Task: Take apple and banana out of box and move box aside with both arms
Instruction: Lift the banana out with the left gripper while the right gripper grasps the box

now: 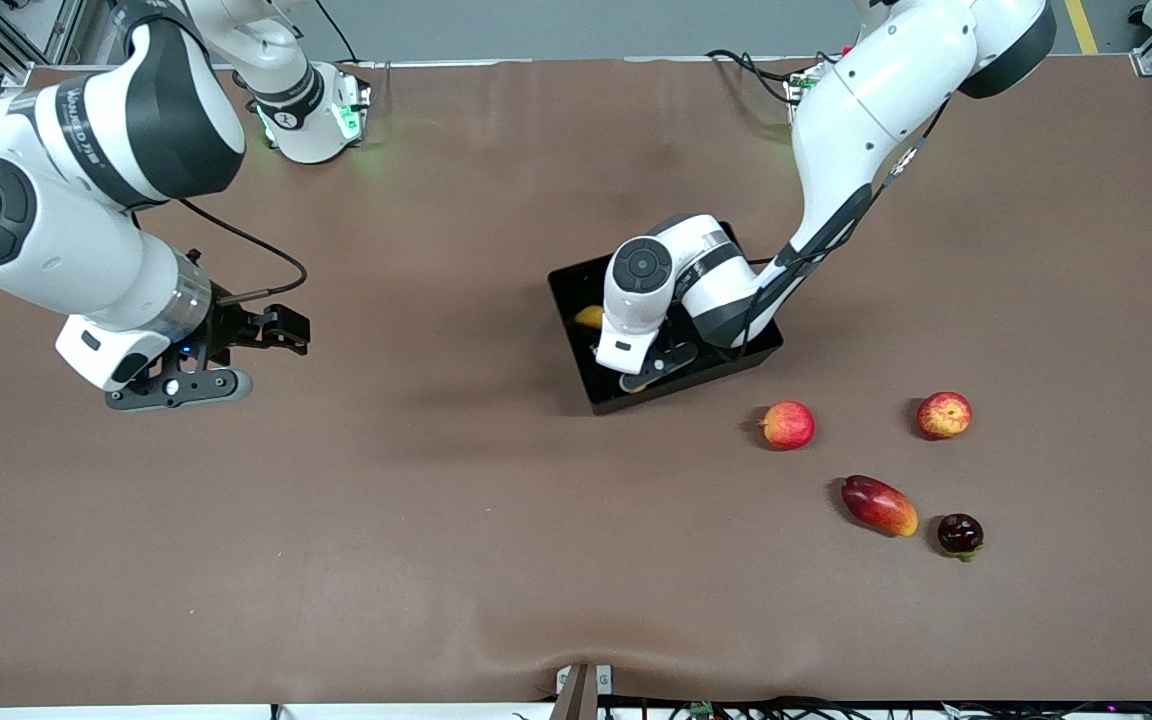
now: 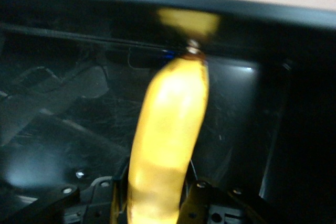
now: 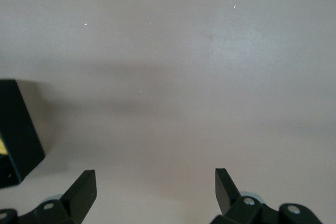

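Gripping: the left gripper point(image 1: 648, 372) is down inside the box point(image 1: 576, 290), at the centre of the front view, its jaws pinching the banana point(image 2: 168, 145); the wrist view shows the fruit running lengthwise between the black fingers point(image 2: 202, 203).
Banana: in the box and low over its floor, mostly hidden under the left wrist in the front view, with a yellow end showing at the box's upper-left inner wall; it is taken near its middle, probably because the low glossy walls leave room only for a straight-down reach.
Box: on the tabletop point(image 1: 436, 480) at mid-frame, turned at an angle; its walls mirror the banana, which explains the yellow patch on the rim in the left wrist view.
Apple: lying on the tabletop lower right of the box, the mottled one point(image 1: 943, 415) farther toward the left arm's end, so it looks already removed.
Other fruit: a smoother apple point(image 1: 787, 424) just below the box's lower-right corner, a mango point(image 1: 879, 505) and a small dark fruit point(image 1: 960, 534) lower still in the frame.
Right gripper: point(image 1: 236, 350) hangs over bare tabletop at the left of the frame, jaws spread and empty, waiting; a box corner shows at the edge of its wrist view.
Stage: judged as the banana pickup, with the two-arm move of the box not yet begun.
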You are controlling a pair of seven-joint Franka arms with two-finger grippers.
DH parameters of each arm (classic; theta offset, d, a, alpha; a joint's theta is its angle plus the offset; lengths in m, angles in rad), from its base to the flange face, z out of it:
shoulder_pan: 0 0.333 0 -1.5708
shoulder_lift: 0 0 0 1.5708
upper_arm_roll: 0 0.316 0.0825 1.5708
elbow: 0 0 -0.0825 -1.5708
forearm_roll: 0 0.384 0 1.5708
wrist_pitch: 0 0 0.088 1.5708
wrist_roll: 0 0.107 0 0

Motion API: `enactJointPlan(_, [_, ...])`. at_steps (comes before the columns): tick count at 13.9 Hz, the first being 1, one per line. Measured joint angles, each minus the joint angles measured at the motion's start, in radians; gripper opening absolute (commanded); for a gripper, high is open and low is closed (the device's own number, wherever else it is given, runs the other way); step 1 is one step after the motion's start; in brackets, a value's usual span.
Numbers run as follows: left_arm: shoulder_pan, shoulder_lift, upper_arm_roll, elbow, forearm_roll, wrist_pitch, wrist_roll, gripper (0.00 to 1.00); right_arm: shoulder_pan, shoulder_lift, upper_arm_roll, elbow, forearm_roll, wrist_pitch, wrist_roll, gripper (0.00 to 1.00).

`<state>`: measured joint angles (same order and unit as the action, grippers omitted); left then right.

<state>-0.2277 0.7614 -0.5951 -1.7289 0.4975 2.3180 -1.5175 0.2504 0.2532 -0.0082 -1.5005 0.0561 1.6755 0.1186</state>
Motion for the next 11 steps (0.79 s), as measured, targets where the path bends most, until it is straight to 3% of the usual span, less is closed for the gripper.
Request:
enactJointPlan(3, [0.003, -0.101, 0.0, 0.024, 0.0, -0.009, 0.001, 0.0, -0.001, 0.01, -0.008, -0.001, 0.001, -0.014, 0.0, 1.0])
enactJointPlan(6, [0.003, -0.211, -0.002, 0.058, -0.007, -0.108, 0.001, 0.0, 0.021, 0.048, -0.001, -0.001, 0.002, 0.011, -0.012, 1.0])
enactJointPlan(9, [0.018, -0.273, 0.001, 0.132, -0.062, -0.307, 0.105, 0.0, 0.104, 0.117, 0.012, -0.001, 0.008, 0.142, -0.013, 1.0])
enactJointPlan(11, [0.104, -0.318, -0.004, 0.147, -0.147, -0.399, 0.262, 0.0, 0.191, 0.178, 0.017, -0.002, 0.008, 0.286, -0.013, 1.0])
